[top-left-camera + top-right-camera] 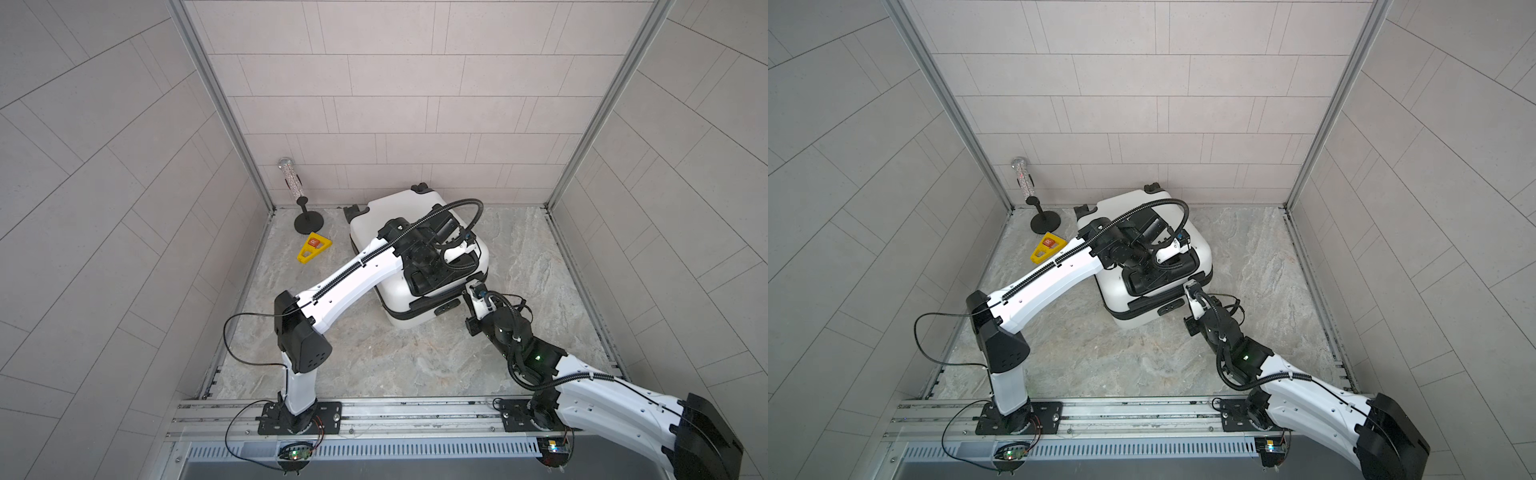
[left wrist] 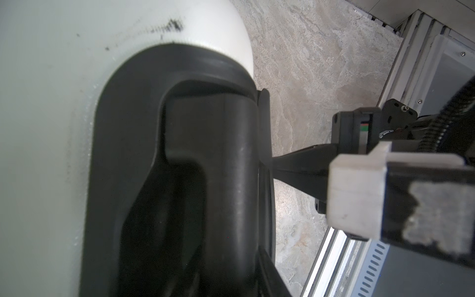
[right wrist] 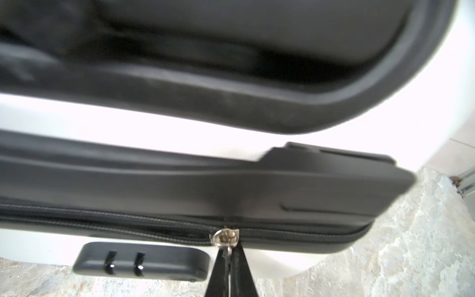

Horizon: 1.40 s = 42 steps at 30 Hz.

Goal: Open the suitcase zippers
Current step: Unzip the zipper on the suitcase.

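Note:
The white suitcase [image 1: 399, 216] [image 1: 1125, 212] lies flat on the marble floor, with its black zipper band [image 1: 419, 305] [image 3: 128, 218] running round the near side. My right gripper [image 1: 467, 286] [image 3: 229, 254] is at that near right edge, shut on the silver zipper pull [image 3: 225, 237]. My left gripper [image 1: 432, 278] [image 1: 1150, 278] reaches down into the black handle recess [image 2: 128, 128] on top. The handle bar [image 2: 226, 180] runs between its dark fingers, and the tips are lost in shadow.
A black lock block [image 3: 138, 259] sits on the shell just beside the pull. A yellow wedge [image 1: 313, 247] and a black stand with a glittery tube [image 1: 297, 195] are at the back left. Tiled walls close three sides, and an aluminium rail [image 1: 374, 411] runs along the front.

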Motion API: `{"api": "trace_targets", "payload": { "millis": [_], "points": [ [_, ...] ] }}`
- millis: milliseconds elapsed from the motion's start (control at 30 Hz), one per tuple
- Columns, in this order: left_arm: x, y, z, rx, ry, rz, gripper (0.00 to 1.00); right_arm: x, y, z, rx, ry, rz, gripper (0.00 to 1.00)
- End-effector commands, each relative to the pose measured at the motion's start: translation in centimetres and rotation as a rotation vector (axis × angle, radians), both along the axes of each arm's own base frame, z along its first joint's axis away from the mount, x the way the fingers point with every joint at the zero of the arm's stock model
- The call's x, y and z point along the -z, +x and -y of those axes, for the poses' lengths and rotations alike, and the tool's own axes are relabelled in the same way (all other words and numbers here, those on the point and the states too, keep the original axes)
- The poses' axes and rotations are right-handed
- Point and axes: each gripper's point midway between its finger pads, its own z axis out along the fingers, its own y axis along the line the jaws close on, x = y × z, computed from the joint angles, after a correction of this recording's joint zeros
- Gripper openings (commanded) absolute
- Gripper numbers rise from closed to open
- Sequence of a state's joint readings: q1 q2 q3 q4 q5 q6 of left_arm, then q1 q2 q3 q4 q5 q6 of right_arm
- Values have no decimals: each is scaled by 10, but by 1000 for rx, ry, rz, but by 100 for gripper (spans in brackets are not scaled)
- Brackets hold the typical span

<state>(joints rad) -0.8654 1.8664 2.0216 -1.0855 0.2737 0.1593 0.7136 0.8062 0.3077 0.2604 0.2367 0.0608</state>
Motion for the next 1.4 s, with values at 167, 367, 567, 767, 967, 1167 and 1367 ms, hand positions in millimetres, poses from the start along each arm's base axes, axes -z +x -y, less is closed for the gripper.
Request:
{"api": "trace_targets", "payload": {
  "millis": [167,367,567,767,967,1167,1367],
  "points": [
    [-64,-26,-22,114,-117,132,0,-13,11,34,49,100,-79,0],
    [-61,-56,-23,274,-152,83,0,-15,24,45,41,157,-147,0],
    [-54,-87,-30,435,-164,31,0,-17,38,50,41,185,-179,0],
    [-53,-117,-36,568,-224,-22,0,-19,48,42,-19,201,-195,0],
    [-46,-149,-42,690,-287,-75,0,-19,53,33,-63,206,-197,0],
    [-20,-143,-48,636,-223,-43,5,-13,44,24,-116,217,-226,0],
    [-23,-107,-45,371,-216,17,57,3,24,16,-135,197,-261,0]
  ]
}}
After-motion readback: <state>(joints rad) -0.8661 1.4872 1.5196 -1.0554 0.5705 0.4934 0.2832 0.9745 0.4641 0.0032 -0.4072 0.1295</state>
